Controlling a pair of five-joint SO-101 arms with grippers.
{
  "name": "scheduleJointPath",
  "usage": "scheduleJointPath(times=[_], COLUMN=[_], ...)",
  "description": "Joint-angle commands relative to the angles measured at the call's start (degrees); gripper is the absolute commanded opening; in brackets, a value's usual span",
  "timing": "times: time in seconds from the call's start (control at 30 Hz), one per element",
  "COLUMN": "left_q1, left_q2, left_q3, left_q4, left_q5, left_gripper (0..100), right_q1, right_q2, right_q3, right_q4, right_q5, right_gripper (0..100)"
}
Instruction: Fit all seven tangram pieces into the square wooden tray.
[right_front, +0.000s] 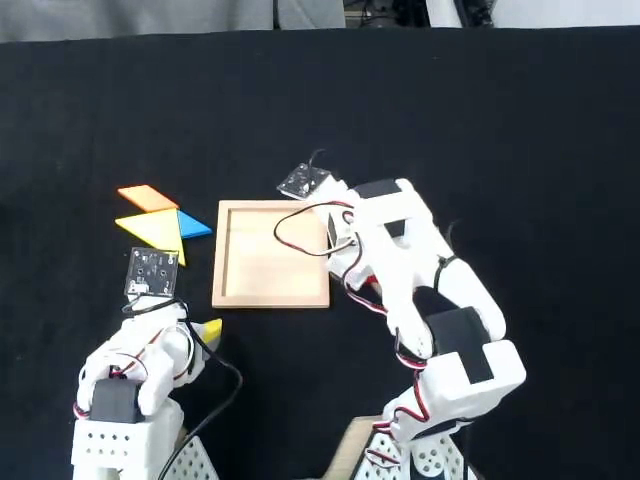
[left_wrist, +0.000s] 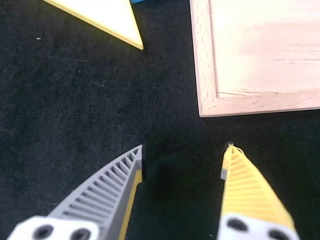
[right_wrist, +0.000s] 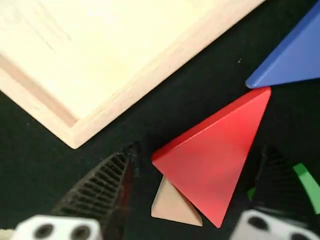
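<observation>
Wherever visible, black, perhaps felt, table

Black cloth-covered table, pale grey surface beyond its far edge

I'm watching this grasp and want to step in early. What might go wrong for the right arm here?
The right gripper, open, straddles the red triangle; its slanted edges may twist or slip out when squeezed. The tan piece lies against it and could get dragged along. The green piece sits by one finger and may be knocked.
</observation>
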Motion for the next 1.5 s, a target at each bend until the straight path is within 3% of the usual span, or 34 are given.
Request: scheduleJointPath(times=[0.0, 0.53, 0.93, 1.17, 1.47], left_q1=[-0.31, -0.31, -0.48, -0.48, -0.57], left_q2=[-0.35, -0.35, -0.35, -0.35, -0.35], left_q3=[0.92, 0.92, 0.92, 0.92, 0.92], left_q4=[0.09, 0.09, 0.09, 0.09, 0.09], left_q5=[0.53, 0.53, 0.53, 0.53, 0.44], left_gripper=[26, 26, 26, 26, 26], right_q1=[2.55, 2.02, 2.02, 2.02, 1.93], right_q2=[-2.86, -1.19, 5.67, 5.67, 4.7], right_q3=[0.57, 3.38, -3.03, -3.03, -5.67], right_q4=[0.88, -3.25, 1.76, 1.32, 3.78], right_q5=[0.88, 2.99, 2.9, 0.53, -0.09], right_gripper=[35.8, 35.4, 35.2, 21.5, 22.7])
